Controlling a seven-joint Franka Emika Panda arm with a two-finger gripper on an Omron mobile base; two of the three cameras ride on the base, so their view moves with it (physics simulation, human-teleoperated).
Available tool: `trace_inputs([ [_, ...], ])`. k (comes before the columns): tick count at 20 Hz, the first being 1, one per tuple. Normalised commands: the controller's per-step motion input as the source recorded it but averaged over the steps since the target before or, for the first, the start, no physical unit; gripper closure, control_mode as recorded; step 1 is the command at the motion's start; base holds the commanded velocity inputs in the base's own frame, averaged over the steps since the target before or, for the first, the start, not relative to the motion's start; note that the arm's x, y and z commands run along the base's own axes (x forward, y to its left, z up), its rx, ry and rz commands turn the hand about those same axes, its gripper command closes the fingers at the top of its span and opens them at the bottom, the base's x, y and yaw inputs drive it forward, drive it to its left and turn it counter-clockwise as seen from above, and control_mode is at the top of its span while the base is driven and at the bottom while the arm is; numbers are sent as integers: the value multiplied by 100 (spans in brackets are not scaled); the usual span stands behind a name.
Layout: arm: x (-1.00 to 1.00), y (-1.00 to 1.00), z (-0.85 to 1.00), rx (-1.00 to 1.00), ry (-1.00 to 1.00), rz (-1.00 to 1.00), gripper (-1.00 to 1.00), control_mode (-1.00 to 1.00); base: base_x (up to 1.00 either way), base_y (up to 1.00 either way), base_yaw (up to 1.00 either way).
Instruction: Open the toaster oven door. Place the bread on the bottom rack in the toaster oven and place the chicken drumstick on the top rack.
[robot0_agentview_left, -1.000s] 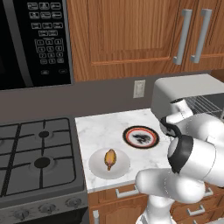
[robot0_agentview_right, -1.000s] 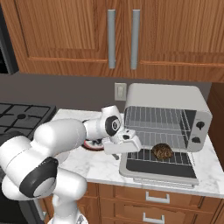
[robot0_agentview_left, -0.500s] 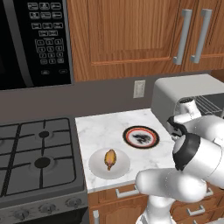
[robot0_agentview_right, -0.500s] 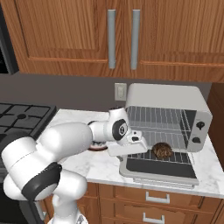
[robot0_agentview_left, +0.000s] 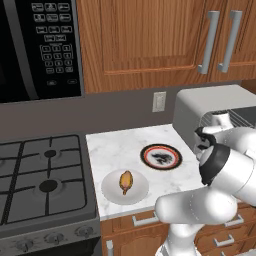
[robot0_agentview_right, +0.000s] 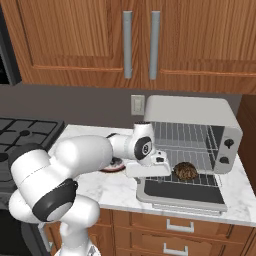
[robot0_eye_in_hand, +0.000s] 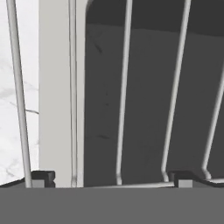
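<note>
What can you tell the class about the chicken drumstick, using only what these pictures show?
The chicken drumstick is a small, elongated golden-orange piece with browner patches, narrowing toward one end. It lies flat at the middle of a plain white round plate on the marble counter, next to the gas stove. Nothing else touches it.

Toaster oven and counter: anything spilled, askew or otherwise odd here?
Nothing stands out. The toaster oven door lies open, the bread sits on the bottom rack, and the chicken drumstick rests on its white plate.
</note>
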Motion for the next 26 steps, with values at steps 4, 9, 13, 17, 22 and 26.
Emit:
trace_inputs([
  [4,-8,-38,2,17,0,0,-100,-100,0,0,0],
  [9,-10,-36,8,17,0,0,-100,-100,0,0,0],
  [13,-23,-23,30,17,0,0,-100,-100,0,0,0],
  [17,-4,-5,33,16,0,-3,-100,-100,0,0,0],
  [22,-3,-13,24,14,1,-3,-100,-100,0,0,0],
  [26,-2,-38,-4,3,1,-1,-100,-100,0,0,0],
])
